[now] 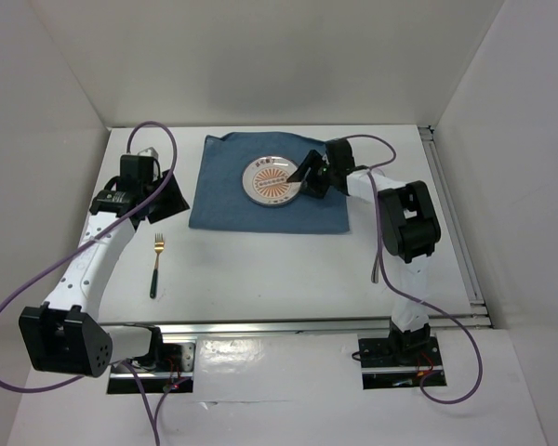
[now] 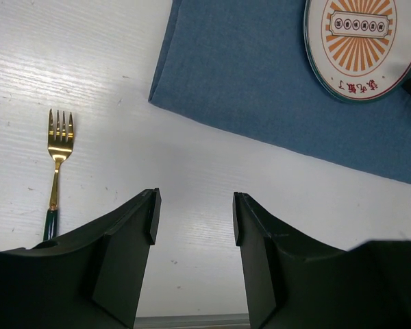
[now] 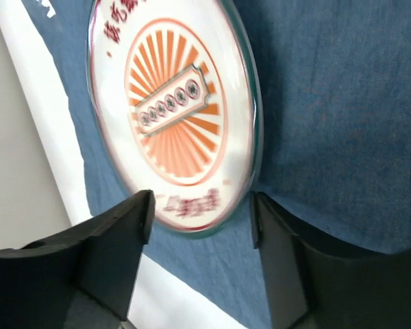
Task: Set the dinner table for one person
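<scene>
White dinner table (image 1: 260,269) (flat, rectangular).

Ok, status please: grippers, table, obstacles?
Left gripper open, empty, over dinner table. Right gripper open at plate edge. Plate on blue cloth, fork left of cloth. No obstacle seen.

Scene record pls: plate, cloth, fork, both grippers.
plate: on blue cloth, orange sunburst print
blue cloth: flat on dinner table, far middle
fork: gold, on bare table left of cloth, tines toward far edge
left gripper: open, empty, over table by cloth's left edge
right gripper: open, at plate's right rim; contact unclear
</scene>
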Robot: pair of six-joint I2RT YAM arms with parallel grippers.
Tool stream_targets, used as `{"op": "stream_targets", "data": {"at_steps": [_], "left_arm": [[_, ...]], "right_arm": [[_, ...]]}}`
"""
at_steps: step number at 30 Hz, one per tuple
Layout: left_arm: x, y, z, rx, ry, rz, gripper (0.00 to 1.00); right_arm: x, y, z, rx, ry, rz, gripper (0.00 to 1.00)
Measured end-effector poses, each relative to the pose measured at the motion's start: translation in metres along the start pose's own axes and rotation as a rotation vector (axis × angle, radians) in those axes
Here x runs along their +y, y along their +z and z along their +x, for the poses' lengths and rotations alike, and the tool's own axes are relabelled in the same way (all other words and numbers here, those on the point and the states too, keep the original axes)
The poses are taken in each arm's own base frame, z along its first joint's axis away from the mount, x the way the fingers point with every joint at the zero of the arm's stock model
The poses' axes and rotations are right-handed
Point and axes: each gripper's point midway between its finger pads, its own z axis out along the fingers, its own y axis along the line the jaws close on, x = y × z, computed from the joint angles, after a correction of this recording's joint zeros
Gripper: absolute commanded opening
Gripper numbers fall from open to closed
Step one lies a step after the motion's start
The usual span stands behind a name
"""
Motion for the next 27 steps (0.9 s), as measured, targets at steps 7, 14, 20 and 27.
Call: {"op": "stream_targets", "data": {"at_steps": [7,14,20,27], "left_arm": [[0.0,0.0,0.0,0.0,0.0,0.001,0.63],[0.0,0.0,0.0,0.001,0.0,0.001,0.63],[-0.001,0.0,-0.001,-0.002,0.0,0.006,0.63],[-0.006,0.002,-0.005,-0.017,0.001,0.031,0.63]], "right_arm": [[0.006,-0.003,-0.015,-0.048,-0.053,0.016,0.8],[0.023,-0.038,-0.04,-0.161,-0.162,0.088,0.76],[0.063,-0.145,-0.09,-0.422,-0.276,0.122,0.77],[0.01,-0.262,-0.159,-0.676,-0.196,0.3,0.82]]}}
